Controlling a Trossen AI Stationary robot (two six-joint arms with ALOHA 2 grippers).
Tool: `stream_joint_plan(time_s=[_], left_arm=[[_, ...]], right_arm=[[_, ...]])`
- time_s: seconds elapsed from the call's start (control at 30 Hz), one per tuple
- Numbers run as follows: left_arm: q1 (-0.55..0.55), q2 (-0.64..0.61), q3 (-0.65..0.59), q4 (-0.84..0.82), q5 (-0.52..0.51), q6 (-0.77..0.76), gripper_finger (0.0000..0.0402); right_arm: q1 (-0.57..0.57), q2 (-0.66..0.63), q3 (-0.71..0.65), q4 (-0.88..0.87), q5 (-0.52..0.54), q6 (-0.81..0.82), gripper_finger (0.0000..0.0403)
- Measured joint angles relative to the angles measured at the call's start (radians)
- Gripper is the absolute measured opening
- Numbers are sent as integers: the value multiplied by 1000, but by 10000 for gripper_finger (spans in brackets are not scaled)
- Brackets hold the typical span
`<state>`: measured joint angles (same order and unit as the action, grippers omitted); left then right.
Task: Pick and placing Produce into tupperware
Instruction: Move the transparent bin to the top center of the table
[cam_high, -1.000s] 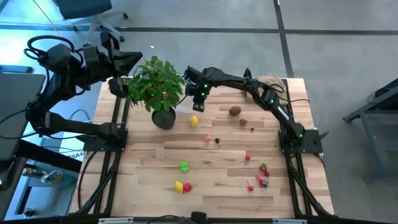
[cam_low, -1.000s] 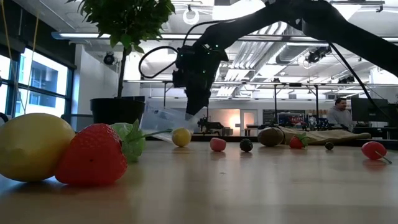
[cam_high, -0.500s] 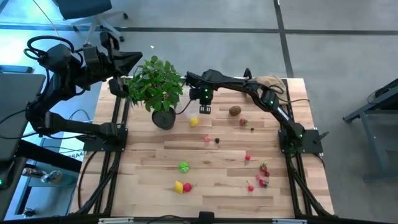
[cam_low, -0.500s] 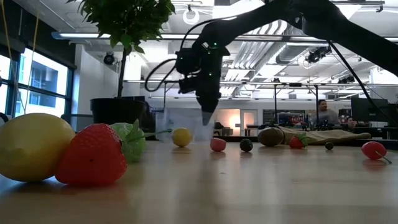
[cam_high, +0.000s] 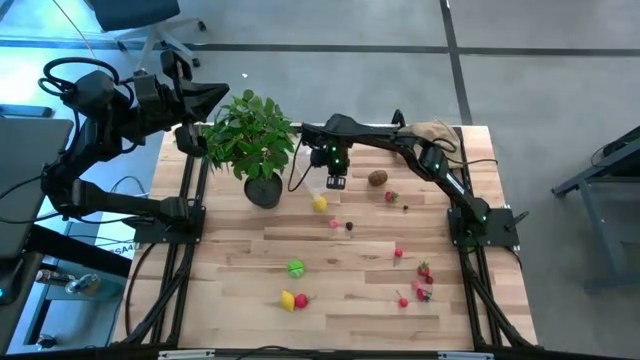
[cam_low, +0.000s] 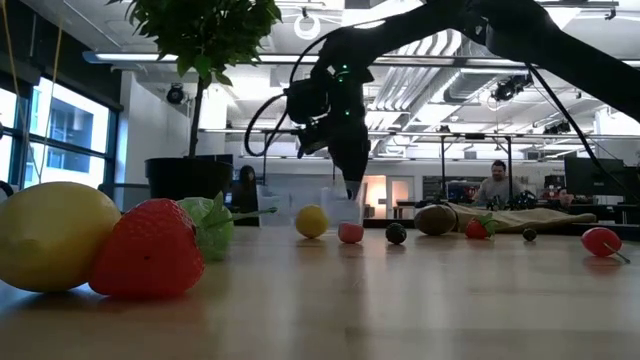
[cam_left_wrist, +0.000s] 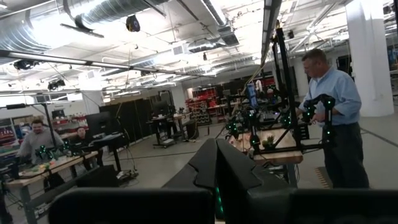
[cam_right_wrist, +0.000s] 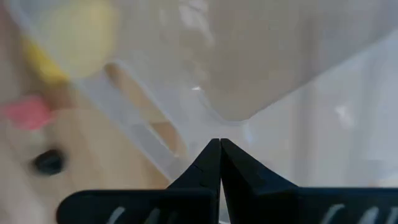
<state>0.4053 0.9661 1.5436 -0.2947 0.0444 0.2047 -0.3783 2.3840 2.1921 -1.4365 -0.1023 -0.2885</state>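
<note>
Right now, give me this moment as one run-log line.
right gripper: shut on tupperware rim, beside lemon | left gripper: shut, parked off table | Produce: scattered on table, none in tub

Bright overhead ceiling light, backlit silhouettes, blurred close-ups.

High view looks straight down on table (cam_high: 330, 255). Low view sits at table height, facing 12 o'clock. Both share lemon (cam_high: 319, 203) (cam_low: 311, 221). Right wrist view very close on tupperware (cam_right_wrist: 261, 68); left wrist faces room.
</note>
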Motion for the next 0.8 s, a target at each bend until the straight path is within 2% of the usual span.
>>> stream_joint_plan(time_s=[0.43,0.6,0.8], left_arm=[[0,0,0,0,0,0,1],[0,0,0,0,0,-1,1],[0,0,0,0,0,-1,1]], right_arm=[[77,-1,0,-138,-26,191,0],[106,-1,0,-137,-72,247,0],[131,-1,0,-136,-36,286,0]])
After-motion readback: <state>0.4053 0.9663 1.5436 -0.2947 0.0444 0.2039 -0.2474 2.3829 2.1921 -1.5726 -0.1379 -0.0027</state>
